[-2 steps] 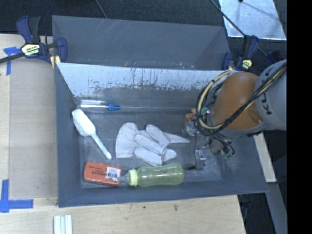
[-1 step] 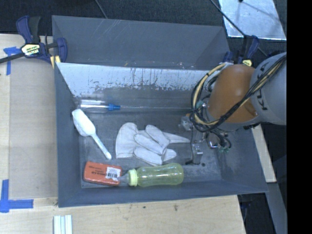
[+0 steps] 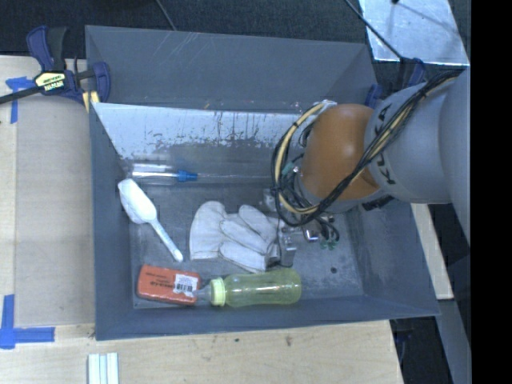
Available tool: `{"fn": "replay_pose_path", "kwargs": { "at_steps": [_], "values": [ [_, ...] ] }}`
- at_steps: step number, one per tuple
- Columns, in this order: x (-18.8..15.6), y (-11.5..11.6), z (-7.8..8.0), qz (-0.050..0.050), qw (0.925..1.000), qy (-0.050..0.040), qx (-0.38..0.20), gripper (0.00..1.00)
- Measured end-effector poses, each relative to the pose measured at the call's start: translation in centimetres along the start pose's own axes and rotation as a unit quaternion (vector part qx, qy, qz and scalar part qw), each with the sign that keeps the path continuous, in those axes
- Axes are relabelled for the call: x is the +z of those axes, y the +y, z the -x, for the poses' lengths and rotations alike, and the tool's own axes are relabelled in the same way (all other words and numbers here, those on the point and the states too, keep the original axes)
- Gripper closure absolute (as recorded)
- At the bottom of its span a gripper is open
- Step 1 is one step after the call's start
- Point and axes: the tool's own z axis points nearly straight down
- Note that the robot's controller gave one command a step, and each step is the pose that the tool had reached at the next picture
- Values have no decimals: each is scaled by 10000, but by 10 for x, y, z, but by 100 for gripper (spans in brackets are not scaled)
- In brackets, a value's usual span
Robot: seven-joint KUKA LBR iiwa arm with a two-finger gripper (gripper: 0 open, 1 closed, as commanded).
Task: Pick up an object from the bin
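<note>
My gripper (image 3: 280,253) is low in the bin, right of the middle, under the arm's orange cover. It sits at the right edge of a white cloth glove (image 3: 228,232) that lies flat in the bin's middle. Just below it, along the front wall, a pale green plastic bottle (image 3: 258,288) lies on its side. From here I cannot make out anything held in the gripper.
An orange-red flat packet (image 3: 166,284) lies at the front left beside the bottle's cap. A white plastic spoon (image 3: 146,213) lies at the left, and a screwdriver with a clear and blue handle (image 3: 164,175) lies along the back wall. The arm covers the bin's right side.
</note>
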Motion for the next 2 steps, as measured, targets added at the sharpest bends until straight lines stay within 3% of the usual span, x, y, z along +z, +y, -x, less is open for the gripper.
{"fn": "replay_pose_path", "kwargs": {
  "at_steps": [1,2],
  "values": [
    [8,5,15,9,9964,-4,843,100],
    [8,-9,18,8,9944,-7,1055,100]
  ]
}}
